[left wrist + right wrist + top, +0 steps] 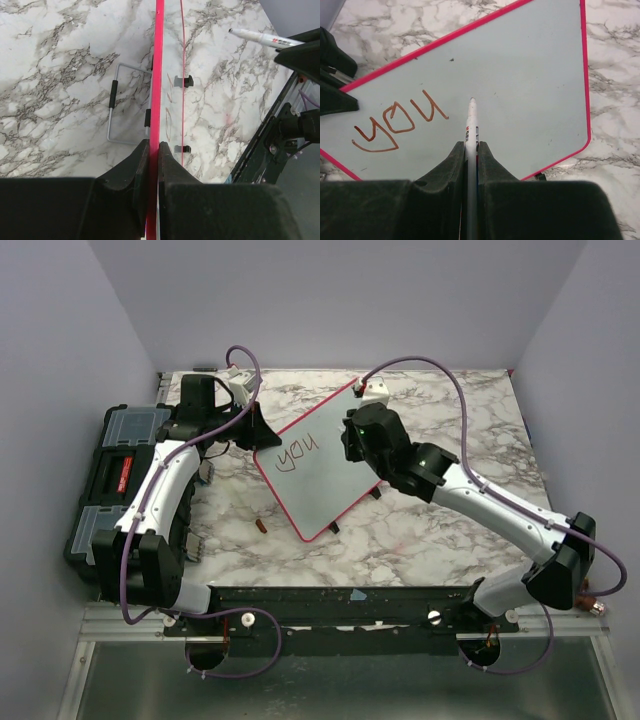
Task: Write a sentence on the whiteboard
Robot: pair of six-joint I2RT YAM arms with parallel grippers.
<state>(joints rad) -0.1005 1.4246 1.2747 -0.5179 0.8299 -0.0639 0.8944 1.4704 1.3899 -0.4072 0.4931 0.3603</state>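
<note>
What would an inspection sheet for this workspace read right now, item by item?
Surface: marble-pattern table.
Job's things: whiteboard with "YOU" written on it in brownish ink. The marker points at the board just past the letter U; whether it touches cannot be told.
Clutter: black toolbox at the table's left edge. A small brown piece lies on the table near the board.
Grippers: left gripper shut on the whiteboard's red frame. Right gripper shut on the marker.
Cables: purple cables loop along both arms.
Surroundings: plain pale walls on three sides.
</note>
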